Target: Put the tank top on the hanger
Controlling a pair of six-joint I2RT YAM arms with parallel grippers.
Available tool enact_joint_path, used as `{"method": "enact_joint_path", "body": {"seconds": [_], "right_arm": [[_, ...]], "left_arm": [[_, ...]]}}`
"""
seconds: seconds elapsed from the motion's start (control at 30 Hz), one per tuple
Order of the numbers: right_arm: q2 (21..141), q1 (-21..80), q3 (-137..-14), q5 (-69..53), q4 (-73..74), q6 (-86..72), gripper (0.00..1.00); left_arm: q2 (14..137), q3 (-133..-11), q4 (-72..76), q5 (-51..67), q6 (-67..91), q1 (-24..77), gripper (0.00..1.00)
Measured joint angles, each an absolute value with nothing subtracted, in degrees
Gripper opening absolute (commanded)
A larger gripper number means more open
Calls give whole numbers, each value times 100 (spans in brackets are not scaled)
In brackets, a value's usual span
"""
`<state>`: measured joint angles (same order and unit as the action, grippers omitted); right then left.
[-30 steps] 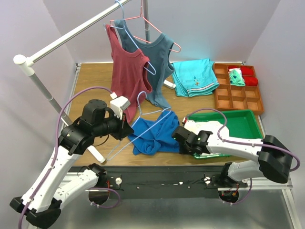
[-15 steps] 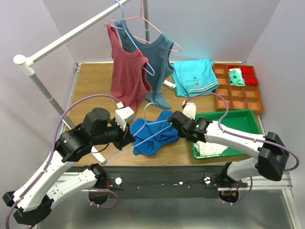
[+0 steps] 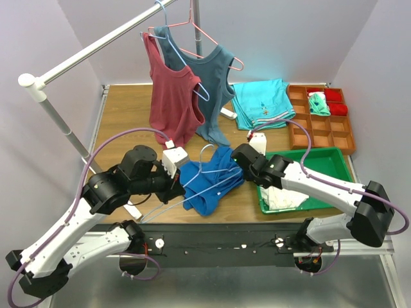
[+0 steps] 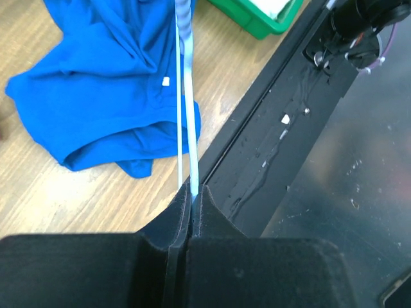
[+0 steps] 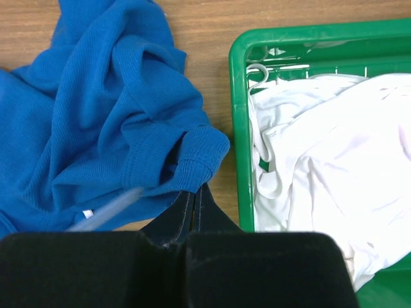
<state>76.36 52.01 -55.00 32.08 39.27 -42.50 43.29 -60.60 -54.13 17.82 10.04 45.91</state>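
Observation:
The royal-blue tank top (image 3: 209, 179) lies bunched on the wooden table between the arms; it also shows in the left wrist view (image 4: 109, 96) and the right wrist view (image 5: 109, 109). The light-blue wire hanger (image 3: 218, 185) runs slanted across it, hook toward the back. My left gripper (image 3: 174, 187) is shut on the hanger's wire (image 4: 187, 115) partway along its left shoulder. My right gripper (image 3: 237, 170) is shut on a ribbed hem of the tank top (image 5: 196, 191) at its right edge. A blurred stretch of hanger wire (image 5: 106, 208) passes over the fabric.
A maroon tank top (image 3: 172, 96) and a teal-grey one (image 3: 215, 80) hang from the rail (image 3: 96, 45) behind. A green tray (image 3: 334, 163) holding white cloth (image 5: 321, 160) is right of the top. An orange compartment box (image 3: 321, 131) and folded turquoise cloth (image 3: 260, 102) sit at back right.
Both arms have moved. My left gripper carried the hanger slightly toward the table's front edge. My right gripper pulled the tank top's edge back and up.

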Motion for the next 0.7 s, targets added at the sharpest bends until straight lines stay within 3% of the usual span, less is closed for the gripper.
{"method": "enact_joint_path", "body": {"seconds": [0.7], "right_arm": [[7723, 5201, -5714, 3022, 3948, -3948, 1]], "left_arm": [[4814, -6027, -5277, 1865, 967, 4740, 0]]}}
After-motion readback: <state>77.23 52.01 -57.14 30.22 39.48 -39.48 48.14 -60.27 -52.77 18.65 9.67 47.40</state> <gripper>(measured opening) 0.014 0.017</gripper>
